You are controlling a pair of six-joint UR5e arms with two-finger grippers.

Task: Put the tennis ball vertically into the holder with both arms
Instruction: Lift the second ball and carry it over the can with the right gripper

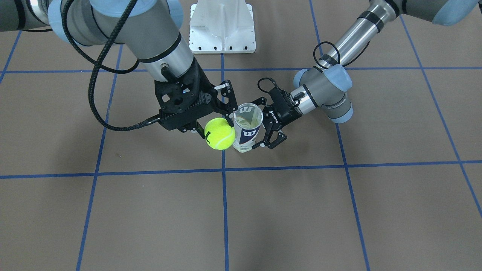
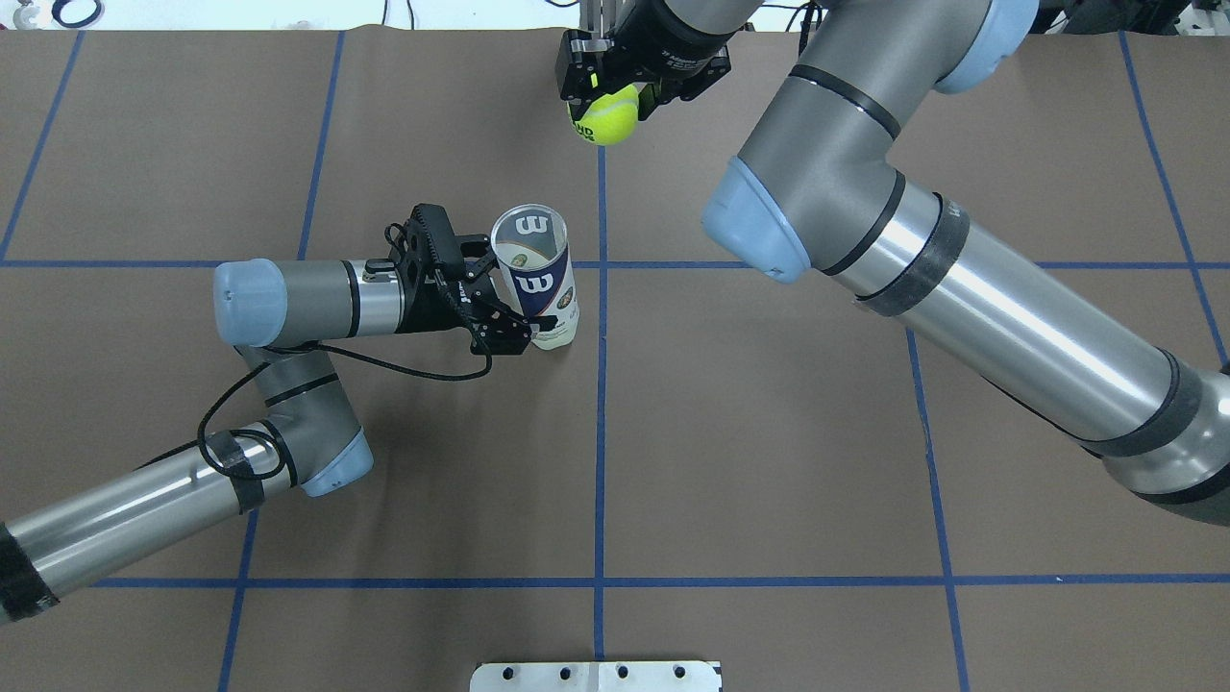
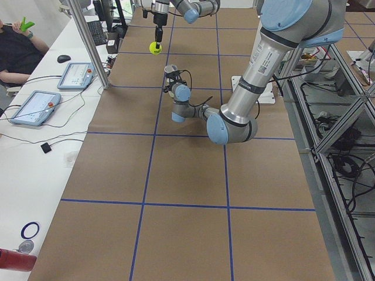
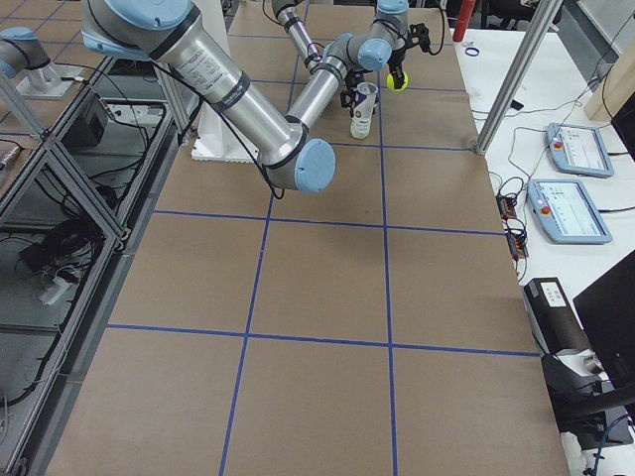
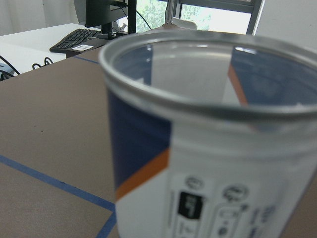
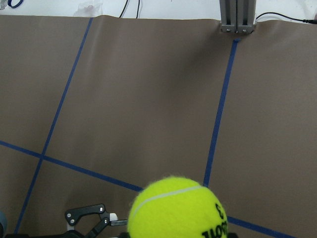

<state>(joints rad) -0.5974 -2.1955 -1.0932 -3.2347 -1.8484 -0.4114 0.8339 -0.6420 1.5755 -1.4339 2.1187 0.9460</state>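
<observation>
The holder (image 1: 246,130), a clear tube with a silver rim and a navy-and-white "W" label, stands upright with its mouth open on the brown table (image 1: 339,210). My left gripper (image 1: 257,124) is open around the holder from the side, a finger at each flank; it also shows in the overhead view (image 2: 519,286). The tube fills the left wrist view (image 5: 198,148). My right gripper (image 1: 216,128) is shut on a yellow tennis ball (image 1: 219,133) and holds it in the air. The ball is off to the operators' side of the tube's mouth (image 2: 605,115), not over it.
The white metal pedestal base (image 1: 222,26) stands at the robot's side of the table. An aluminium post (image 3: 88,41) rises at the table's far edge, with a side desk of tablets (image 3: 35,105) and a seated person (image 3: 14,55) beyond it.
</observation>
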